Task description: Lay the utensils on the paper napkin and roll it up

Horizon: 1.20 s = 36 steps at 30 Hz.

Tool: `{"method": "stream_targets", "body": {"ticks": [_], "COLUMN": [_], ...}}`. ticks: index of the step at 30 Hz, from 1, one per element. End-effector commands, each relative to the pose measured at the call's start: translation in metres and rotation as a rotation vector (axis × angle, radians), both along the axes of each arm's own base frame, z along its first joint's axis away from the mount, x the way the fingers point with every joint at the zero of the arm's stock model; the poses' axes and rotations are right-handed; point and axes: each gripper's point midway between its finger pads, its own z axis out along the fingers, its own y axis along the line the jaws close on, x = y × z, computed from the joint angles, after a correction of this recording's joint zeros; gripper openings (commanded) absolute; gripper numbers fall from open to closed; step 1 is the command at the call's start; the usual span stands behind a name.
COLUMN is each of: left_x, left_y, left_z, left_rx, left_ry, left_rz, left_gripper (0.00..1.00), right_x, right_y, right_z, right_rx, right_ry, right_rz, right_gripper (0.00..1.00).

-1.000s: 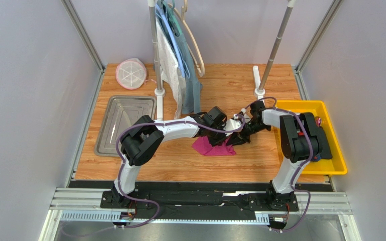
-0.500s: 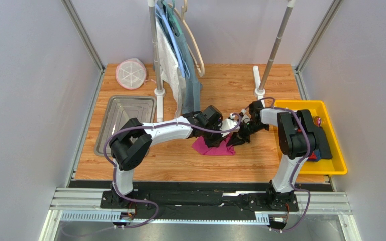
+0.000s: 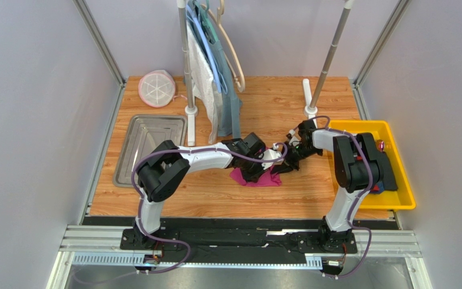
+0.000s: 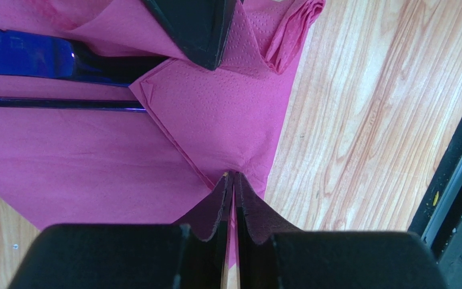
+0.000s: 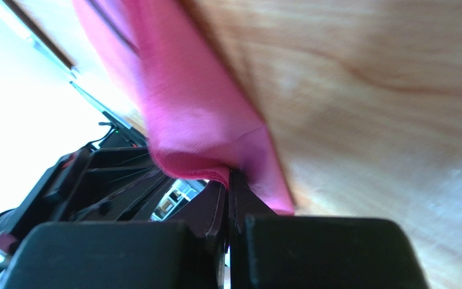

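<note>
The magenta paper napkin (image 3: 265, 179) lies partly folded on the wooden table between both arms. Two dark glossy utensils (image 4: 34, 57) lie side by side on it, their ends tucked under a folded flap (image 4: 215, 114). My left gripper (image 4: 233, 176) is shut, its tips pressing on the napkin at a crease near its edge. My right gripper (image 5: 228, 173) is shut on a raised fold of the paper napkin (image 5: 185, 108). One right finger (image 4: 197, 24) shows at the top of the left wrist view. From above, both grippers (image 3: 274, 164) meet over the napkin's far right part and hide the utensils.
A yellow bin (image 3: 400, 201) sits at the right edge behind the right arm. A metal tray (image 3: 132, 158) lies at the left. A rack post with hanging clothes (image 3: 215, 90) and a second pole base (image 3: 309, 109) stand behind. A round white mesh item (image 3: 156, 88) is at the far left.
The left gripper has drifted slightly left over the napkin. The left arm's elbow has swung left and back. The left jaws have closed in on the napkin.
</note>
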Motion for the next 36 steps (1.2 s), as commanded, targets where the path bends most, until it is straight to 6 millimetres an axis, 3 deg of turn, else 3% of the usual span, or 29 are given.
{"method": "stream_targets", "body": {"ticks": [1, 22, 36], "left_x": [0.006, 0.006, 0.003], "left_y": [-0.012, -0.017, -0.017], "left_z": [0.008, 0.013, 0.020], "left_rx": [-0.041, -0.073, -0.087], "left_ry": [-0.005, -0.011, -0.011], "left_rz": [0.006, -0.007, -0.014], "left_gripper": [0.11, 0.11, 0.11], "right_x": [0.014, 0.013, 0.016], "right_y": [0.013, 0.046, 0.061], "right_z": [0.034, 0.032, 0.007], "right_rx": [0.072, 0.155, 0.147], "right_ry": [-0.076, -0.005, -0.011], "right_rz": [-0.013, -0.024, -0.004], "right_gripper": [0.03, 0.01, 0.00]}}
